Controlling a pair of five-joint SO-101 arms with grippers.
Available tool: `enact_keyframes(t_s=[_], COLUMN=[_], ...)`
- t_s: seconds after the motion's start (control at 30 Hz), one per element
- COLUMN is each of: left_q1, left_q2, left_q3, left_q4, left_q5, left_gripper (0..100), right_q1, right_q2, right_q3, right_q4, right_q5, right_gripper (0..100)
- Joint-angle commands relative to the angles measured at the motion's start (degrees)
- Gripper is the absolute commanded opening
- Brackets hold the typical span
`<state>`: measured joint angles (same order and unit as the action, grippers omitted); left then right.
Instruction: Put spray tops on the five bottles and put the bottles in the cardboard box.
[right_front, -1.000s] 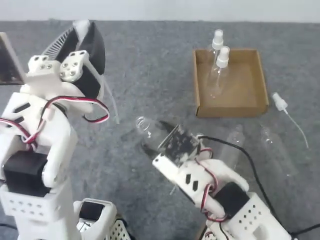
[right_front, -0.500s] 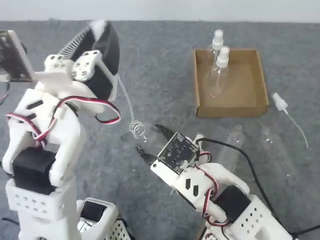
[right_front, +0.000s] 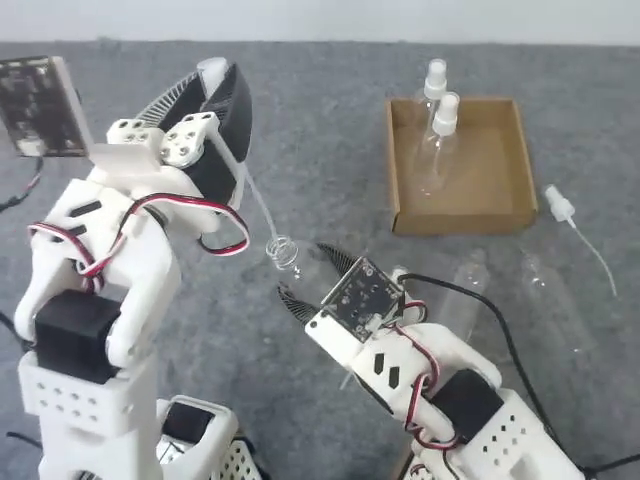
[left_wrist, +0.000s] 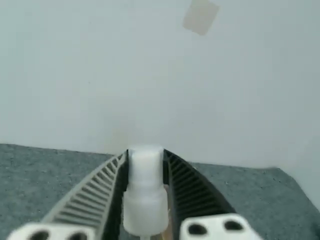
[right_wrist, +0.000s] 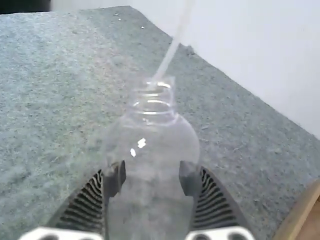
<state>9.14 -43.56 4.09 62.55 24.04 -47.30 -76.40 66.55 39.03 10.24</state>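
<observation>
My left gripper (right_front: 216, 80) is raised over the table's left half, shut on a white spray top (right_front: 211, 68) (left_wrist: 145, 192). The top's thin tube (right_front: 255, 200) hangs down to the mouth of a clear bottle (right_front: 284, 251). My right gripper (right_front: 308, 275) (right_wrist: 150, 175) is shut on that bottle (right_wrist: 150, 150), neck pointing up. In the right wrist view the tube (right_wrist: 171, 52) meets the bottle's threaded neck. The cardboard box (right_front: 510, 165) at the back right holds two bottles with spray tops (right_front: 440, 125).
A loose spray top (right_front: 558, 205) with a long tube lies right of the box. Two clear bottles without tops (right_front: 468, 290) (right_front: 548, 290) lie on the grey carpet in front of the box, beside my right arm.
My left gripper has swung right with the spray top, bringing its tube to the bottle's mouth. The right gripper shifted the bottle slightly.
</observation>
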Motion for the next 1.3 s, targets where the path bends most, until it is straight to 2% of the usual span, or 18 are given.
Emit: enact_keyframes(t_s=[0.0,0.1,0.2,0.5,0.6,0.7,0.77,0.87,0.97,1.13,1.27], left_q1=[2.99,7.56,9.76,9.67,9.67,9.67,9.67,9.67,9.49,3.60,-3.16], left_q2=[-1.41,-1.41,-1.41,-2.46,-6.86,-13.71,-17.67,-20.31,-20.40,-20.84,-20.92], left_q3=[-0.40,-0.13,3.03,13.58,17.54,22.29,26.33,31.34,31.96,27.03,23.87], left_q4=[5.89,11.69,12.57,9.76,9.23,5.45,2.73,-0.53,-0.79,-0.79,-0.70], left_q5=[0.26,-2.90,-4.31,-4.66,-4.66,-4.75,-5.98,-9.93,-10.29,-10.46,-10.46], left_gripper=[1,1,1,1,1,1,5,14,19,20,20], right_q1=[2.59,3.82,3.91,4.00,4.00,4.00,4.00,4.00,4.00,4.44,9.10], right_q2=[-1.54,-1.54,-0.40,14.46,16.31,17.63,17.71,17.71,17.89,17.89,17.98], right_q3=[-0.44,-0.97,-2.46,-13.10,-16.00,-17.05,-17.14,-17.14,-17.14,-17.05,-17.41], right_q4=[-1.89,-1.98,-1.89,-1.89,-1.89,-1.89,-1.89,-1.89,-1.89,-1.45,-2.07], right_q5=[-1.23,-1.23,-1.23,-1.23,-1.49,-3.87,-4.13,-4.13,-4.13,-4.04,-4.22], right_gripper=[0.6,0.6,0.6,0.6,0.6,0.6,0.6,0.6,0.6,0.6,0.6])
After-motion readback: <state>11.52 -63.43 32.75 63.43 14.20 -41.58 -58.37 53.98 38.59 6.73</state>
